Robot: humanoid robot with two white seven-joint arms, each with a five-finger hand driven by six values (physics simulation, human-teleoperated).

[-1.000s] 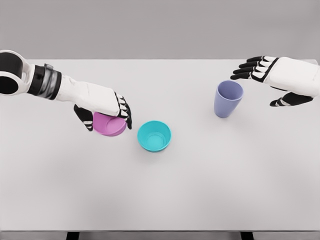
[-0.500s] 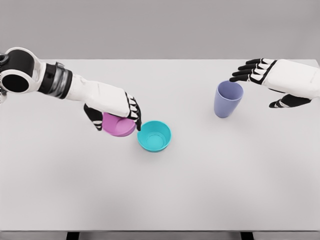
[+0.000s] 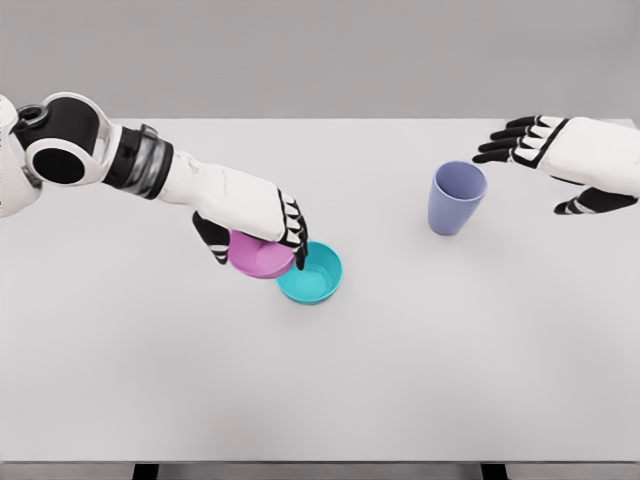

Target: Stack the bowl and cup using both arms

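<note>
My left hand (image 3: 256,238) is shut on a pink bowl (image 3: 259,256), held just above the table and overlapping the left rim of the teal bowl (image 3: 315,275). The teal bowl sits upright near the table's middle. A lavender cup (image 3: 455,198) stands upright at the right. My right hand (image 3: 545,160) hovers open above and to the right of the cup, fingers spread, not touching it.
The white table (image 3: 400,380) stretches wide in front of the bowls and cup. Its far edge runs behind both hands, against a grey backdrop.
The left hand has carried the pink bowl to the right, up to the teal bowl's left rim. The right hand has drifted slightly right, away from the cup.
</note>
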